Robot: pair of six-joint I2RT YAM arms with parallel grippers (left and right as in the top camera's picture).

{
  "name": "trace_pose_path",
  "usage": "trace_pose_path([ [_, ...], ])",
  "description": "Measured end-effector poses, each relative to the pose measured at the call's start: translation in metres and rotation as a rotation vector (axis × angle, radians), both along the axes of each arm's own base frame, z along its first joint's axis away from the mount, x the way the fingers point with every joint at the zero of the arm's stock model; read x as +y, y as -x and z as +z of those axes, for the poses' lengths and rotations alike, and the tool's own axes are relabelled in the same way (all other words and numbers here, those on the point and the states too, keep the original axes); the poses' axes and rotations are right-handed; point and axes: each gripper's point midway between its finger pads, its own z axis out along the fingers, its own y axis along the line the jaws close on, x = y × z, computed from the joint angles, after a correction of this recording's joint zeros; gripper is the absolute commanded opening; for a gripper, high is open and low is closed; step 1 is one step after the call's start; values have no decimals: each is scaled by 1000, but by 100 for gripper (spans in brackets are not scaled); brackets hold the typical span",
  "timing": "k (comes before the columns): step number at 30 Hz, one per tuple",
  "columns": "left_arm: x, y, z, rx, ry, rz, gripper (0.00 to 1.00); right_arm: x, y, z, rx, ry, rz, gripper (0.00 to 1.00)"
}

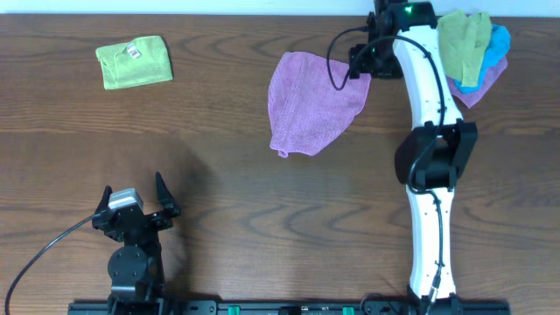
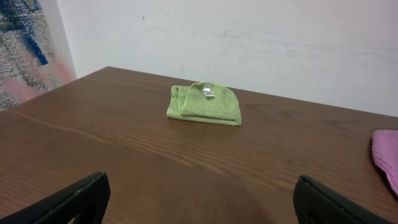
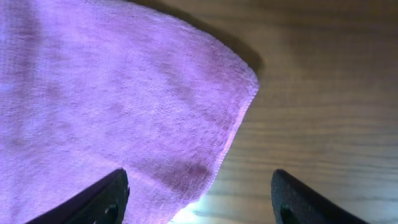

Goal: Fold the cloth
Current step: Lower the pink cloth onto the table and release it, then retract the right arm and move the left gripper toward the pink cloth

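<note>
A purple cloth (image 1: 311,101) lies spread and crumpled on the table at centre back. It fills the left of the right wrist view (image 3: 112,106), and its edge shows in the left wrist view (image 2: 387,155). My right gripper (image 1: 360,63) is open and hovers over the cloth's far right corner, one finger over the cloth and one over bare wood (image 3: 199,196). My left gripper (image 1: 136,208) is open and empty near the front left (image 2: 199,202).
A folded green cloth (image 1: 133,61) lies at the back left and shows in the left wrist view (image 2: 205,104). A pile of green, blue and purple cloths (image 1: 477,48) lies at the back right beside the right arm.
</note>
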Motion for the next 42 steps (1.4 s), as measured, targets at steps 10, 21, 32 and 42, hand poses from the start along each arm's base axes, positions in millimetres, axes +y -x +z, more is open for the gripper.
trace_pose_path([
  [10,0,0,0,-1,0,0,95,3,9,99,-169,-12,74,82],
  [21,-57,-8,15,-123,375,-312,95,-3,87,276,-498,-41,119,91],
  [32,-84,-11,41,-189,479,-486,96,3,172,303,-495,-99,221,99],
  [42,-113,-39,13,-3,512,-610,95,-9,255,342,-611,-89,227,99],
])
